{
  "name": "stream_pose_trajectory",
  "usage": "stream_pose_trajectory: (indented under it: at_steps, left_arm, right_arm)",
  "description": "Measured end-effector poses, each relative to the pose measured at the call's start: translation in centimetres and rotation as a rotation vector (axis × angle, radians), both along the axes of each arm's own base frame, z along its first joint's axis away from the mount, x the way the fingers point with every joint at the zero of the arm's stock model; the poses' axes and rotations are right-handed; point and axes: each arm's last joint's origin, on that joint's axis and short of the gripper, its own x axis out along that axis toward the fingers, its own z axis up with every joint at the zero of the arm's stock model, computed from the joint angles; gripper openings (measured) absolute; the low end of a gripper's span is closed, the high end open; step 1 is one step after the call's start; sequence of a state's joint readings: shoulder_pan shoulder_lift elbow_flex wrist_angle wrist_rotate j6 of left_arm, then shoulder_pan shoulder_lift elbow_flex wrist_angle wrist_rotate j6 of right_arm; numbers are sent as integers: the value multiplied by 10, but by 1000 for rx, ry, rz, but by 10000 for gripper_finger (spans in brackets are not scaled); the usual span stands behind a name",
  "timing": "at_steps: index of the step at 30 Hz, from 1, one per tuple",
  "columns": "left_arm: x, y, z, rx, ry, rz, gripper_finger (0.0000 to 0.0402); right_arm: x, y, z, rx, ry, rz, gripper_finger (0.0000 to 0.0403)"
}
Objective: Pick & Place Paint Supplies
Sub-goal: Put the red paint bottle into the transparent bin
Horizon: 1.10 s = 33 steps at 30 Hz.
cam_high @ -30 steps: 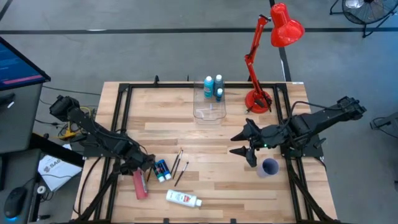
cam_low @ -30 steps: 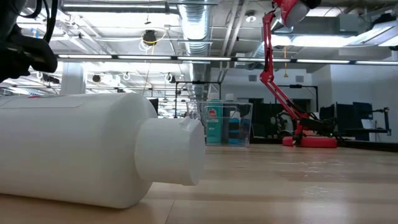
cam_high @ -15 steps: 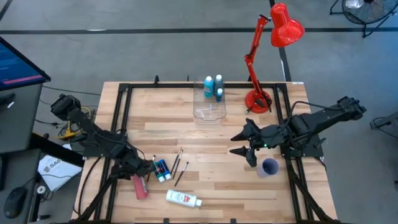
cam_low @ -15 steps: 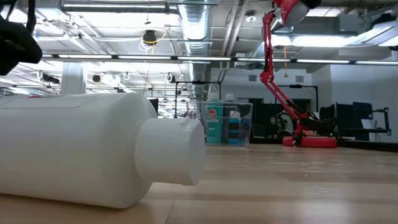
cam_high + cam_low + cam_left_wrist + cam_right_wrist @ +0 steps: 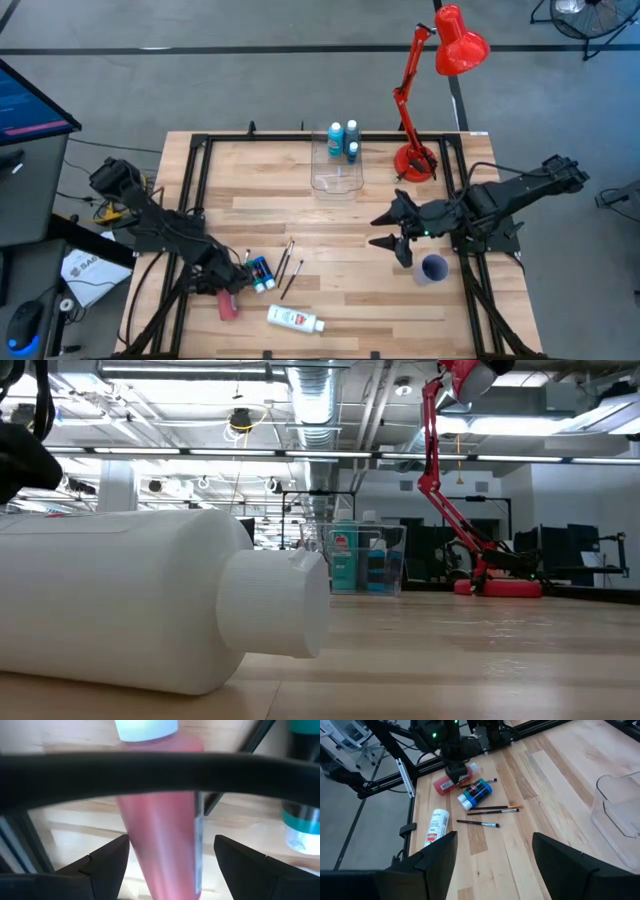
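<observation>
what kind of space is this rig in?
Probably a lab or open workshop: exposed ceiling ducts, rows of desks with monitors behind the wooden table, and a red desk lamp standing on it.

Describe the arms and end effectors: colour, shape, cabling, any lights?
Both arms are matte black, jointed, with black cables along the links. The left end effector and right end effector each carry two pointed black fingers. A small green light glows on the right arm's wrist.

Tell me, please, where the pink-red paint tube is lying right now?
In the high view, the pink-red tube lies near the table's front-left edge, under the open left gripper, just left of the small blue-green bottles.
</observation>
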State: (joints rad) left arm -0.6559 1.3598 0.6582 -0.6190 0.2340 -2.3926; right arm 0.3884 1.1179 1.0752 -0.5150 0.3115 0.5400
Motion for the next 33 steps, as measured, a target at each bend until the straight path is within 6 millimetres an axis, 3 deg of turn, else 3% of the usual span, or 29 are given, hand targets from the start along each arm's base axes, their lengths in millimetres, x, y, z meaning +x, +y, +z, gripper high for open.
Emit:
stream_pose_trajectory:
  at_steps: [11,24,33]
  left_arm:
    - [2,-2,-7,15,18,-1,282]
    - [-2,0,-13,11,23,-5,189]
    - [-7,3,3,-12,-62,-19,182]
  right_arm:
    - [1,-1,0,1,-3,-5,250]
    - [0,-1,0,-1,1,-5,250]
    - [1,-4,0,7,3,-14,250]
